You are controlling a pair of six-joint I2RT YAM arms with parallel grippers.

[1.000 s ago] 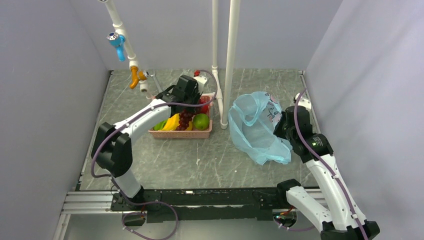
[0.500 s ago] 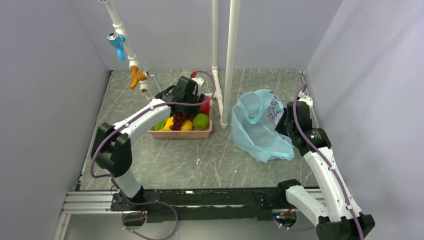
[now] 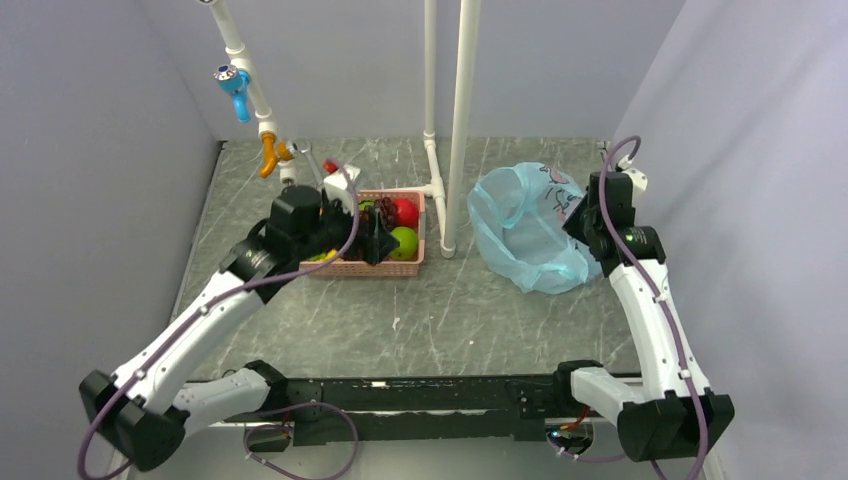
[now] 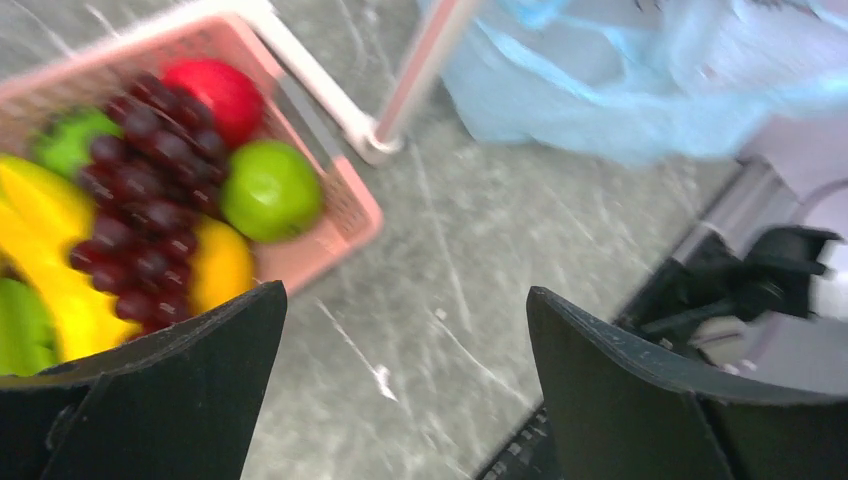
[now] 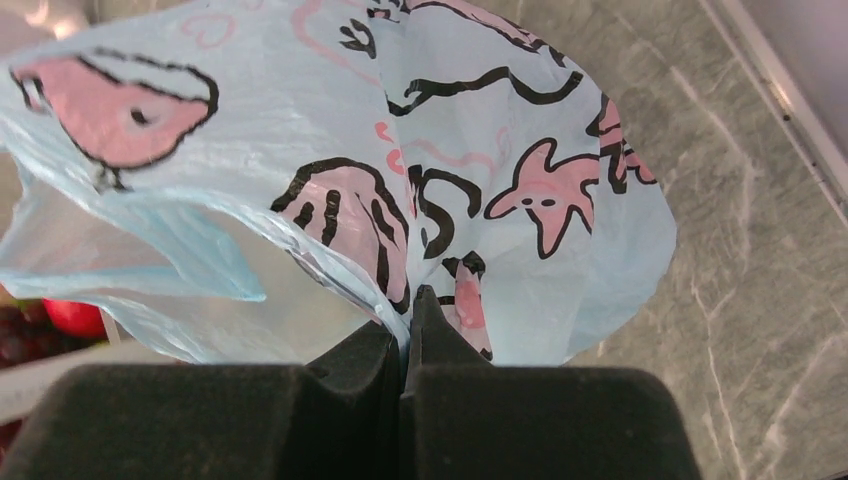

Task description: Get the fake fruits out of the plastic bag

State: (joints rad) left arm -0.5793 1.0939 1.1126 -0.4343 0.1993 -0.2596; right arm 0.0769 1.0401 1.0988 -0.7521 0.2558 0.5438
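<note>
The task is looking close to finished. The fake fruits (image 3: 400, 225) are sitting in the pink basket (image 3: 360, 268) near the far middle of the worktop (image 3: 450, 310): the red apple (image 3: 405, 211), the green apple (image 4: 270, 190), the dark grapes (image 4: 150, 180) and the yellow bananas (image 4: 45, 230) are all showing there, with more green and yellow pieces around them that I am not identifying for sure. The plastic bag (image 3: 520, 235) is hanging limp from the right end effector, and no fruit is showing through its thin film, though its folds are hiding part of the inside.

The left end effector (image 4: 402, 300) is hovering by the near edge of the basket with its jaws spread wide and nothing between them. The right end effector (image 5: 405, 312) is pinching a fold of the bag, jaws fully together.

Compared with a second ago, the left arm is now drawn back toward the near left, its jaws having opened from a narrow gap. The right arm is reaching farther back, and the bag is hanging nearer the far right corner, more bunched.
</note>
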